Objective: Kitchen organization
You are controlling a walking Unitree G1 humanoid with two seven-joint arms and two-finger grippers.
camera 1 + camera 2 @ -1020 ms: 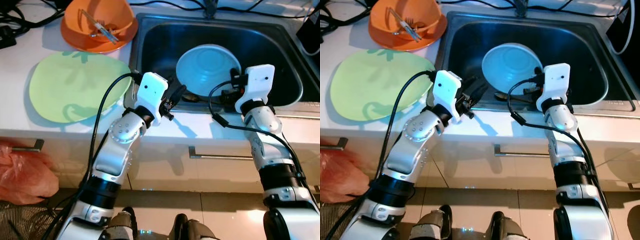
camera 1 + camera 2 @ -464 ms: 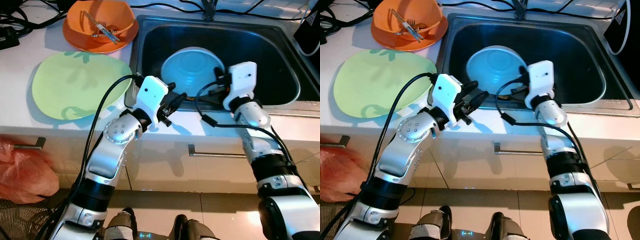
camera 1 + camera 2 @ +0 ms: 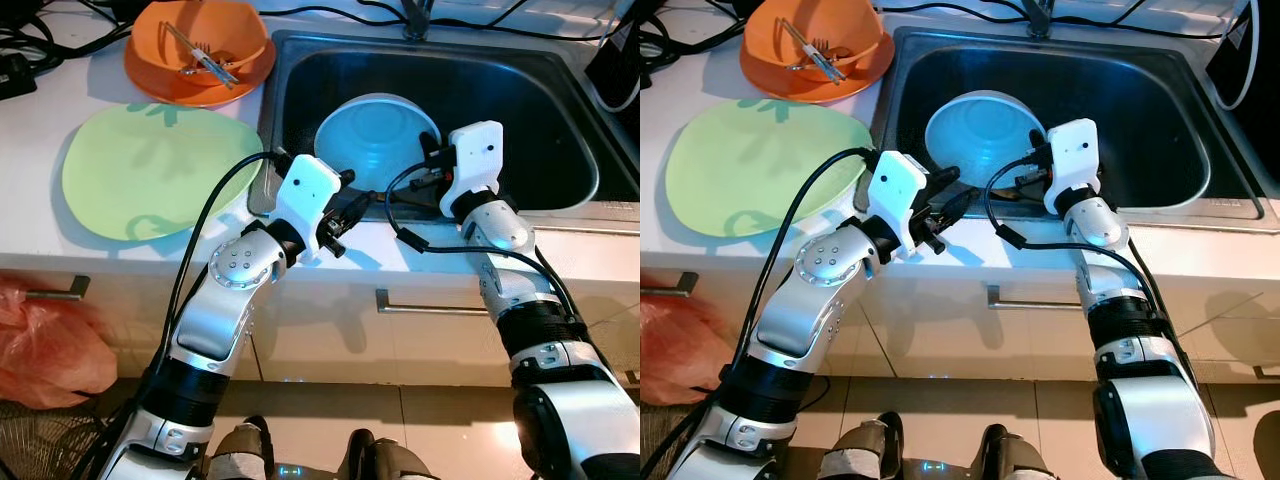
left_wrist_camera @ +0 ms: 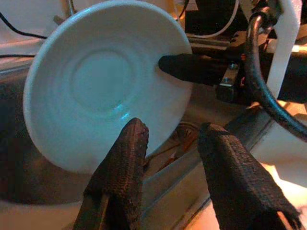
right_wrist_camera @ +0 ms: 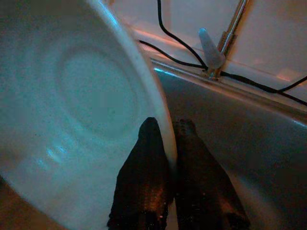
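A light blue plate [image 3: 375, 140] stands tilted in the steel sink [image 3: 540, 110], toward its left side. My right gripper [image 5: 165, 127] is shut on the plate's rim, one finger on each face. In the left eye view this gripper [image 3: 428, 178] is at the plate's right edge. My left gripper [image 4: 175, 132] is open just over the sink's front left edge [image 3: 270, 185], its fingers pointing at the plate [image 4: 96, 96] and a little short of it. One right finger [image 4: 187, 67] lies across the plate's face in the left wrist view.
An orange bowl [image 3: 200, 45] holding utensils sits on the white counter at the back left. A pale green plate [image 3: 150, 170] lies in front of it. The faucet [image 3: 418, 15] and black cables run behind the sink. An orange bag [image 3: 45, 345] lies on the floor at left.
My right gripper has carried the blue plate leftward in the sink, toward the left gripper. The left gripper has stayed open near the sink's front left edge.
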